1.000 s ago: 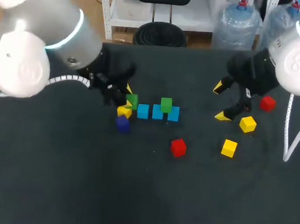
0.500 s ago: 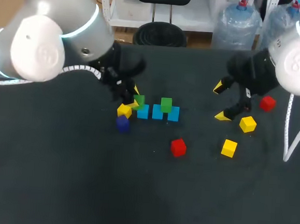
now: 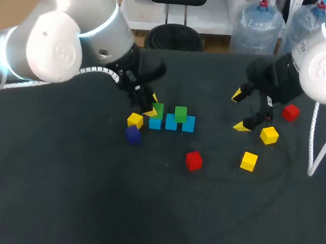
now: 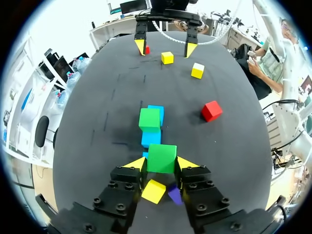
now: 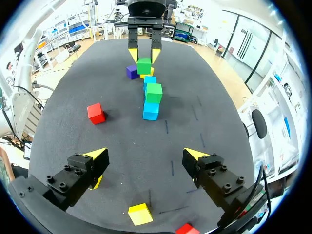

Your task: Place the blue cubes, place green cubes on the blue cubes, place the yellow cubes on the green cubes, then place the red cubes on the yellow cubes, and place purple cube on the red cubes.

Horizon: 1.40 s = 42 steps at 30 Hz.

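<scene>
Dark and matte, the table (image 3: pixel 61 193) bears a row of small blue cubes (image 3: pixel 171 122) carrying one green cube (image 3: pixel 180 113). Left fingers (image 4: pixel 134 163) clamp a second green cube (image 4: pixel 162 158) just above the row's left end; right fingers (image 5: pixel 95 157) hang wide apart, empty. Best lower it straight, squared to the blue below, and release only once seated, without nudging its green neighbour.

A dark matte table (image 3: pixel 60 204) carries a few faint scuff marks.
</scene>
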### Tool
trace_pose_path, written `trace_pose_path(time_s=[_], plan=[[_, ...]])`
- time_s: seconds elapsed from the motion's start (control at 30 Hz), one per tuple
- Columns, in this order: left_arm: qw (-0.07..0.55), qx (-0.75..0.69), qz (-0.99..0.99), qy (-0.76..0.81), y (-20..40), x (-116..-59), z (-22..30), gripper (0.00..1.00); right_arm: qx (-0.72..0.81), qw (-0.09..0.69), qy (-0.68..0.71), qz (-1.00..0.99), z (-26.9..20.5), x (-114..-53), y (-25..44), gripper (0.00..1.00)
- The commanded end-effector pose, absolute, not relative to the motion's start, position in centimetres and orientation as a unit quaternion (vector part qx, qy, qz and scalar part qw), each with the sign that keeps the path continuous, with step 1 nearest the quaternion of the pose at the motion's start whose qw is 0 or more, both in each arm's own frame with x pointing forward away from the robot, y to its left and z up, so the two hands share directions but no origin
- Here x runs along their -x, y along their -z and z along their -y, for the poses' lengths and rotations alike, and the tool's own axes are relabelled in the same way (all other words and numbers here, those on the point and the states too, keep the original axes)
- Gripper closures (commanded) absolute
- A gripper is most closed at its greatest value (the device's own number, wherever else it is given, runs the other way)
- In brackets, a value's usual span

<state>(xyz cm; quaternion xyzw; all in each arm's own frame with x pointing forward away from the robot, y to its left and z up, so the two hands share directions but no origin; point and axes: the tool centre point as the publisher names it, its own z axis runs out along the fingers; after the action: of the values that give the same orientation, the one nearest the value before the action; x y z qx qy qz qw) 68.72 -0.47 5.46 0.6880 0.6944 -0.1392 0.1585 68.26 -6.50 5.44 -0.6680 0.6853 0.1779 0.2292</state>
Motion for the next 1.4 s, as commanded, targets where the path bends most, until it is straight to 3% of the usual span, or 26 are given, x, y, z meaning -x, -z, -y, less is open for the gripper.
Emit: trace_pose_path(time_s=[0.03,1.4], plan=[[0.154,-0.689,-0.694,0.142,-5.4,-69.4,0.8,1.0,0.668,0.23,-0.179,-0.685,6.5,-68.3,-5.4,0.0],[0.148,-0.679,-0.701,0.157,-3.6,-70.4,2.2,1.0,0.668,0.23,-0.179,-0.685,6.5,-68.3,-5.4,0.0]])
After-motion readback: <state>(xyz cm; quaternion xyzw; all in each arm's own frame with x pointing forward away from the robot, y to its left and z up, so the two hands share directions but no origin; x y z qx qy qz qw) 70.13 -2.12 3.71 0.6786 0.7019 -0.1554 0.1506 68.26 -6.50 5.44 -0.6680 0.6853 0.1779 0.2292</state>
